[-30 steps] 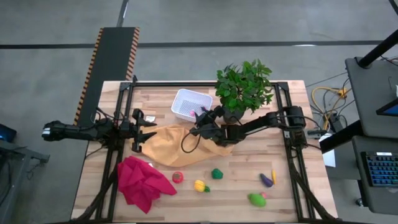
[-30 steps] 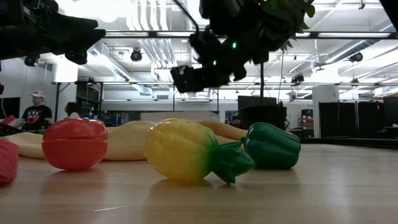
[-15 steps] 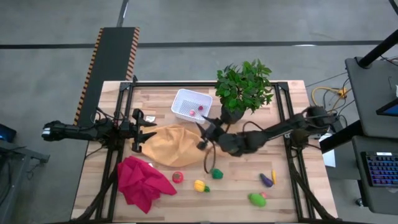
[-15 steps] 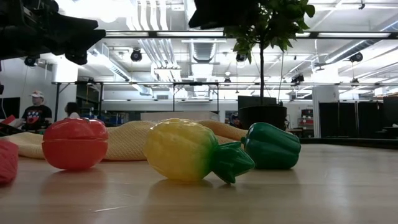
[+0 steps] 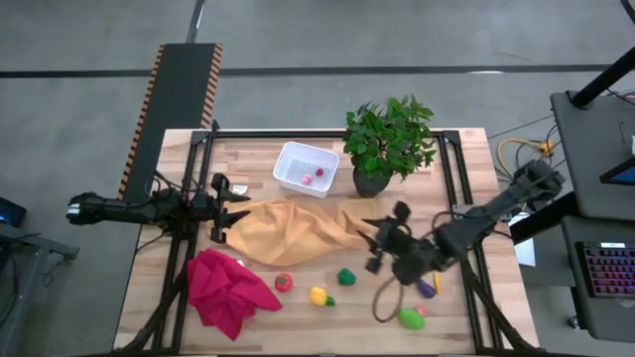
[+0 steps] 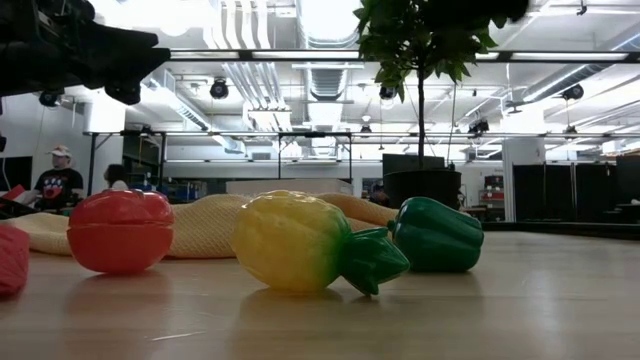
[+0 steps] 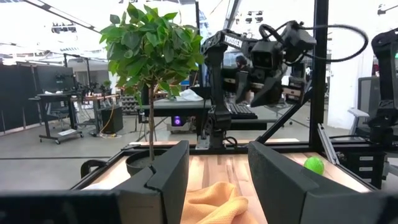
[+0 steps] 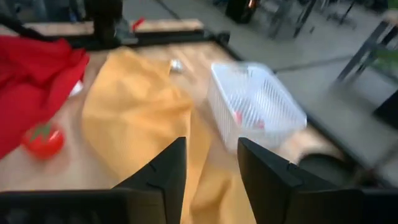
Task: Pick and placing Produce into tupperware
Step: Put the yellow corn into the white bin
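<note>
the white mesh-walled bin was set upright near the table's far edge, and a small pink piece and a red one were seen inside it. nearer the front, a red tomato, a yellow piece with a green tip and a green pepper were laid in a loose row. farther right, a purple piece and a bright green piece were left apart.

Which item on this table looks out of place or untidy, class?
The yellow cloth lies crumpled mid-table and the red cloth is bunched at the near left corner. The produce is just scattered awaiting pickup; nothing is spilled or damaged.
</note>
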### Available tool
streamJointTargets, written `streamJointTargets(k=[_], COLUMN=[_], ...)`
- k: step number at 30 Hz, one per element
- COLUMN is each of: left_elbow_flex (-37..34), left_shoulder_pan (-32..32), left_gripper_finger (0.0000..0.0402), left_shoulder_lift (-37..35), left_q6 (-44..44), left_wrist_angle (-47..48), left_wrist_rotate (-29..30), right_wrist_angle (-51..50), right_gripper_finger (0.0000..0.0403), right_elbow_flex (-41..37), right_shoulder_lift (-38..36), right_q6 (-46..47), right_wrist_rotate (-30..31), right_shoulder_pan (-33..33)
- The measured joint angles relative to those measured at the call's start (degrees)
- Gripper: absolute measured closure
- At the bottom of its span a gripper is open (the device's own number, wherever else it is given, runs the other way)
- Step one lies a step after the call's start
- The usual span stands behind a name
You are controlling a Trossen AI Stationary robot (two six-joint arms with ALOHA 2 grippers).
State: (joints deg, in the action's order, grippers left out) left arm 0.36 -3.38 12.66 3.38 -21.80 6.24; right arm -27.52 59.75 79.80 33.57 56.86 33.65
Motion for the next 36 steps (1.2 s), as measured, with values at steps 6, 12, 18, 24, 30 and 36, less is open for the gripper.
streamJointTargets(k=[6, 12, 18, 24, 30, 36], left_elbow_flex=[0.0, 0.0, 0.0, 0.0, 0.0, 0.0], left_shoulder_pan=[-0.01, -0.02, -0.01, -0.02, 0.0, 0.0], left_gripper_finger=[0.0249, 0.0249, 0.0249, 0.0249, 0.0249, 0.0249], left_shoulder_lift=[-0.04, -0.04, 0.07, 0.23, 1.54, 3.51], left_q6=[0.0, 0.0, 0.0, 0.0, 0.0, 0.02], left_wrist_angle=[-0.05, 0.04, 0.19, 0.37, 0.35, 0.37], left_wrist_rotate=[0.0, 0.0, 0.01, 0.01, 0.0, 0.02], right_wrist_angle=[-20.64, -30.37, -35.54, -39.02, -39.41, -39.68], right_gripper_finger=[0.0277, 0.0287, 0.03, 0.031, 0.0316, 0.0308], right_elbow_flex=[0.0, -0.37, -1.07, -1.87, -2.1, -2.21], right_shoulder_lift=[-6.43, -7.2, -5.54, -2.83, 1.26, 5.65], right_q6=[32.67, 59.91, 76.93, 86.34, 90.4, 90.5], right_wrist_rotate=[-5.78, -18.5, -33.92, -47.82, -52.74, -57.58], right_shoulder_pan=[8.39, 13.32, 14.76, 15.2, 15.61, 15.69])
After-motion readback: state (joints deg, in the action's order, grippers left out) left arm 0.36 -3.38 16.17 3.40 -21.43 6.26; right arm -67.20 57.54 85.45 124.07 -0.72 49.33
